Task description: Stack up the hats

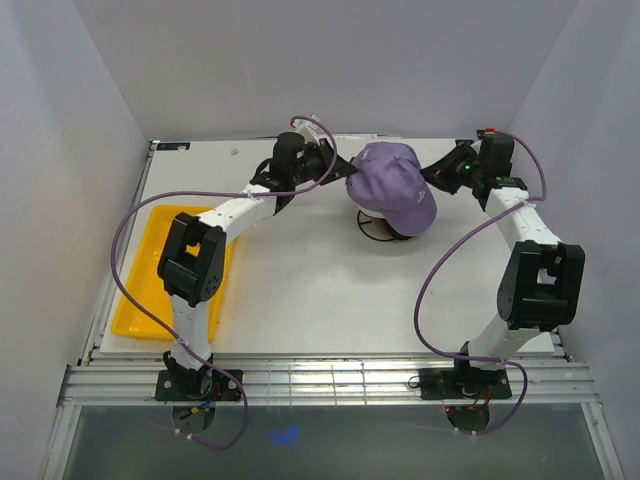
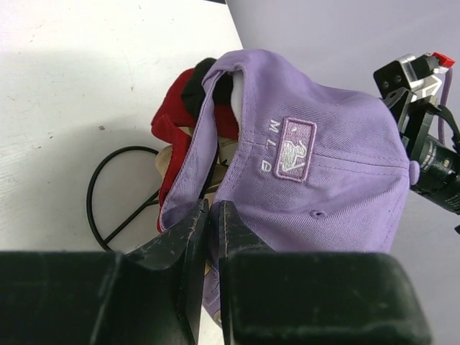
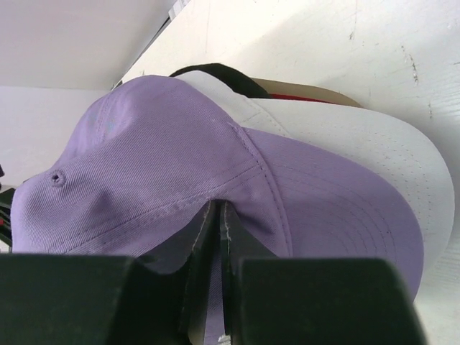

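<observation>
The lavender cap [image 1: 393,185] sits on top of the pile at the far middle of the tabletop [image 1: 300,290], between the 2 arms. The left fingers [image 2: 200,221] are pinched narrow on its rear edge, just beside the MLB patch, with fabric caught between them. The right fingers [image 3: 207,226] are likewise closed on a fold of the lavender crown near where it meets the brim. Directly under the lavender brim lies the white cap [image 3: 392,154], whose brim shows past it on the tabletop side. The black cap [image 2: 192,93] and the red cap [image 2: 172,126] peek out below at the lavender cap's open back. The pile rests on the black wire stand [image 2: 97,190], 1 loop of which lies on the tabletop. A yellow tray [image 1: 140,290] sits at the left edge, well apart from the caps.
</observation>
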Motion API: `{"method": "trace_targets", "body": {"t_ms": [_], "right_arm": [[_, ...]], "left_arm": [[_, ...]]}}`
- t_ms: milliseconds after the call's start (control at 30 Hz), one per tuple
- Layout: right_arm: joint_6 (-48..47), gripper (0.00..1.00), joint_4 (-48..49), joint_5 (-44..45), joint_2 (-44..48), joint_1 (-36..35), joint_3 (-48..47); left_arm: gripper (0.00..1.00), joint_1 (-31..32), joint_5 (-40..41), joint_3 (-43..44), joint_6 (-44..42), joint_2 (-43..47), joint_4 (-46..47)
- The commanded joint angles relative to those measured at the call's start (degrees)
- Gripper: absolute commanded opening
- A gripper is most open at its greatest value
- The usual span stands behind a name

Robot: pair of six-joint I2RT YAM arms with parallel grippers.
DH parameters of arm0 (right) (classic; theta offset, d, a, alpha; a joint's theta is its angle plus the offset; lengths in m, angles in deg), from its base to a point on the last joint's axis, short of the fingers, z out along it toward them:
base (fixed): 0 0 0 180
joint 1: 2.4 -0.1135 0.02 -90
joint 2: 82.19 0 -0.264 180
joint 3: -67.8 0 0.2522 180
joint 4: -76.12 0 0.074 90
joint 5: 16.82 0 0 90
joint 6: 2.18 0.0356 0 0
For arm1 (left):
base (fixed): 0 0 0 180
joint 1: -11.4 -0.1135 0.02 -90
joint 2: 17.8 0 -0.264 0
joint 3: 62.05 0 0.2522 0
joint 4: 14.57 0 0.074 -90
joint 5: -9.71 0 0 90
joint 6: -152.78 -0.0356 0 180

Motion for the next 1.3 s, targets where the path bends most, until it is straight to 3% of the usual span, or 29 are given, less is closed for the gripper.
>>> {"method": "trace_targets", "body": {"t_ms": [0, 167, 267, 300, 433, 533, 933, 1267], "right_arm": [[-0.83, 0.13, -0.93, -0.71, -0.29, -0.48, 1.21], [-0.92, 0.12, -1.10, -0.88, 0.14, -0.48, 1.82], [-0.92, 0.13, -1.10, -0.88, 0.85, -0.31, 1.82], [-0.83, 0.13, -1.19, -1.14, 1.02, -0.31, 1.56], [-0.57, 0.13, -2.24, -1.15, 1.81, 0.13, -0.54], [-0.57, 0.14, -3.74, -0.97, 2.25, 0.48, -2.83], [-0.04, 0.41, -7.26, -1.23, 5.15, 4.08, -5.56], [-7.50, 0.75, -13.57, -0.53, 14.81, 6.02, -4.16]], "left_arm": [[0.22, 0.32, 1.04, -1.56, -0.48, -1.65, -2.40], [0.24, 0.23, 1.21, 0.98, -2.14, -2.00, -5.47], [0.46, 0.23, 1.83, 1.42, -3.11, -0.42, -6.18], [0.59, 0.23, 2.18, 1.77, -3.55, 0.63, -6.44], [0.79, -0.03, 3.23, 4.67, -5.66, 2.74, -9.34], [0.87, -0.21, 4.11, 6.08, -6.89, 4.76, -11.53], [0.91, -1.61, 5.08, 7.40, -8.83, 11.89, -15.23], [0.92, -1.70, 4.38, 7.41, -11.81, 21.63, -24.54]]}}
